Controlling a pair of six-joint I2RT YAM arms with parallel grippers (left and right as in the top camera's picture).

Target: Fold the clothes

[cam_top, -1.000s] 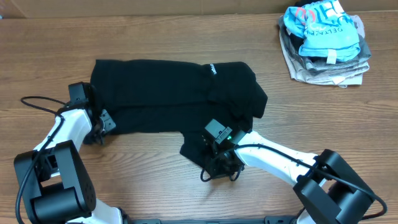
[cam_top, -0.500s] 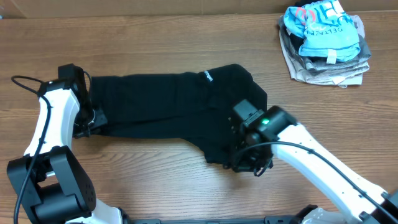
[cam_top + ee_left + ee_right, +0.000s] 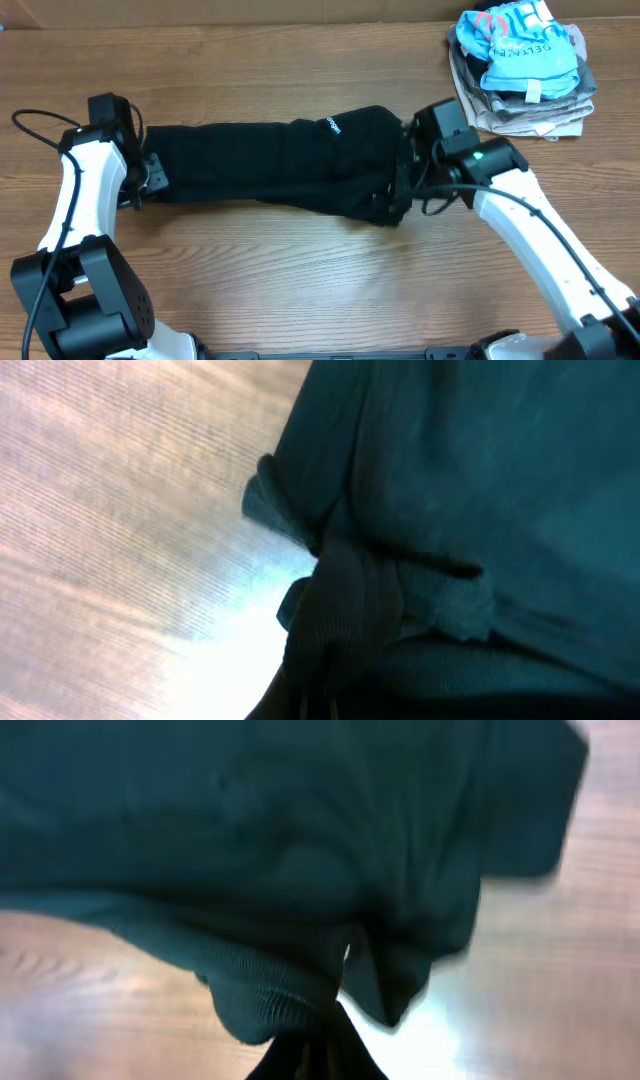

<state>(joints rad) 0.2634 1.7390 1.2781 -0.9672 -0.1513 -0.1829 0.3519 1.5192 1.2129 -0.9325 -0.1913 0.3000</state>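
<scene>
Black garment (image 3: 270,165): we see 1 large soft piece drawn out into a long band across the middle of the wooden table (image 3: 300,290). It runs left to right between the 2 grippers.
White mark (image 3: 333,125): a small print on the upper edge of the black garment, right of centre.
Left gripper (image 3: 146,180): at the left end of the black garment, low over the table. In the left wrist view the cloth gathers into a tight bunch leading to the jaws. We read the fingers as closed on it, though they are too dark to separate from the cloth.
Right gripper (image 3: 396,200): at the right end of the black garment. In the right wrist view a ribbed hem narrows to a point at the jaws, so we read the fingers as clamped on the cloth.
Contact with table: we cannot tell whether the right end rests on the wood.
Folded stack (image 3: 525,105): at the far right corner, near the right gripper but apart from the black garment.
Light-blue shirt (image 3: 525,50): on top of the folded stack.
</scene>
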